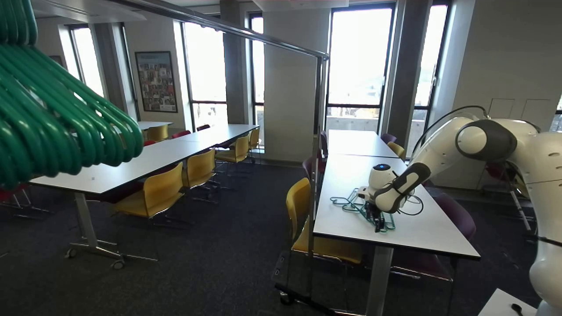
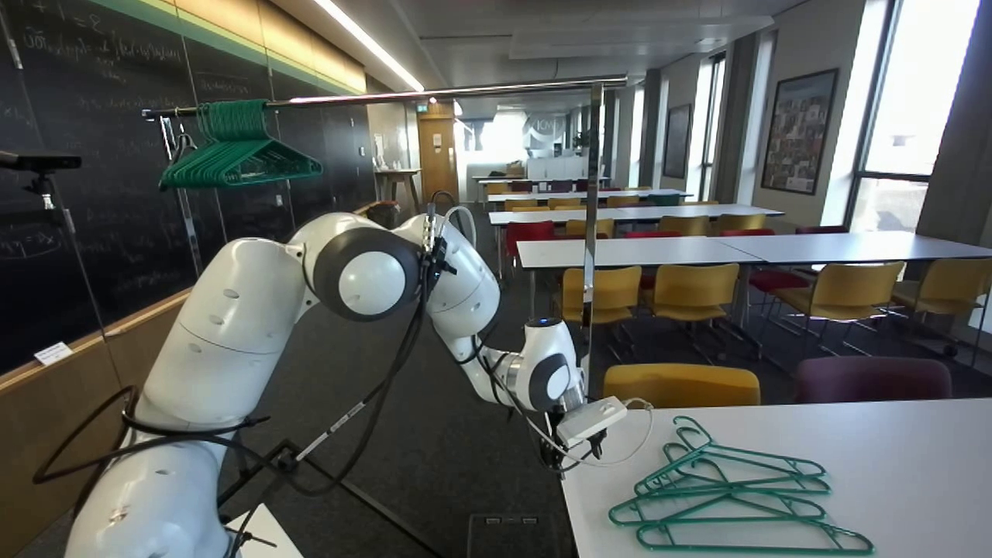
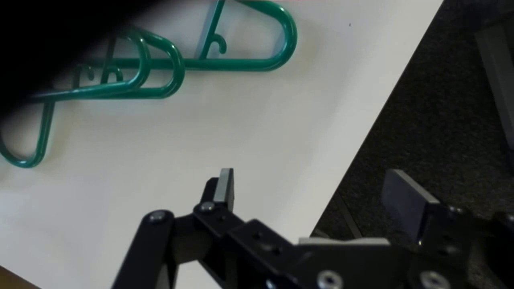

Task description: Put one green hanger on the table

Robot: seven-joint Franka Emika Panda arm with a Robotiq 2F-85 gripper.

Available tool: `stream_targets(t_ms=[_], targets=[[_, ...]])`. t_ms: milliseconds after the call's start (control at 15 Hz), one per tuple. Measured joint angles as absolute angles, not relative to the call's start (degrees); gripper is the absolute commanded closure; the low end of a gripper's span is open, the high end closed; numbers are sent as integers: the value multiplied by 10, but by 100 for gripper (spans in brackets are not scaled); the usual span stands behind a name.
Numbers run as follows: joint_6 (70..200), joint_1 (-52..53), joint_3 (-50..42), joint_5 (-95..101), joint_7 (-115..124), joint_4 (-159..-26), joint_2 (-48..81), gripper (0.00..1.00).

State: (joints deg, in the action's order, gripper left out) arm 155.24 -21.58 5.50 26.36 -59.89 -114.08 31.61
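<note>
Gripper (image 3: 311, 184): fingers (image 3: 405, 200) spread wide; in the wrist view one is over the table (image 3: 261, 128) and its partner is out past the edge, dark carpet (image 3: 441, 100) below it; how high they hang I can't judge from where I stand
Green hangers (image 2: 732, 490): several on the table, overlapped in a loose pile to one side of the gripper, apart from its fingers; which one the task means I can't tell; in an exterior view the gripper stands in front of part of the pile
Table: white-topped, reaching away from the gripper, its edge running between the two fingers in the wrist view
Arm (image 2: 368, 283): white, arched above the gripper and angled down to it
White box (image 2: 593, 421): on the arm, just beside the gripper
Clothes rail (image 2: 465, 91): its bar higher than the gripper, its upright post rising behind the gripper in an exterior view
Rail hangers (image 2: 232, 151): also green, packed tight on the bar, above the gripper and well apart from it
Yellow chair (image 2: 682, 385): beyond the gripper in an exterior view, at the table's side, with a purple chair (image 2: 872, 378) further from the gripper
Chalkboard (image 2: 101, 201): well apart from the gripper, past the arm, with chalk writing on it
</note>
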Motion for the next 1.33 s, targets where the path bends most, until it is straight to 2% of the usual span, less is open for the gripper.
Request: stream_targets(t_ms=[400, 667, 1000, 1333], targets=[[1552, -204, 49, 254, -603, -1146, 308, 0], [1552, -235, 124, 72, -725, -1166, 324, 0], [1551, -296, 267, -171, -840, -1217, 304, 0], [1606, -267, 260, -276, -830, -1298, 213, 0]])
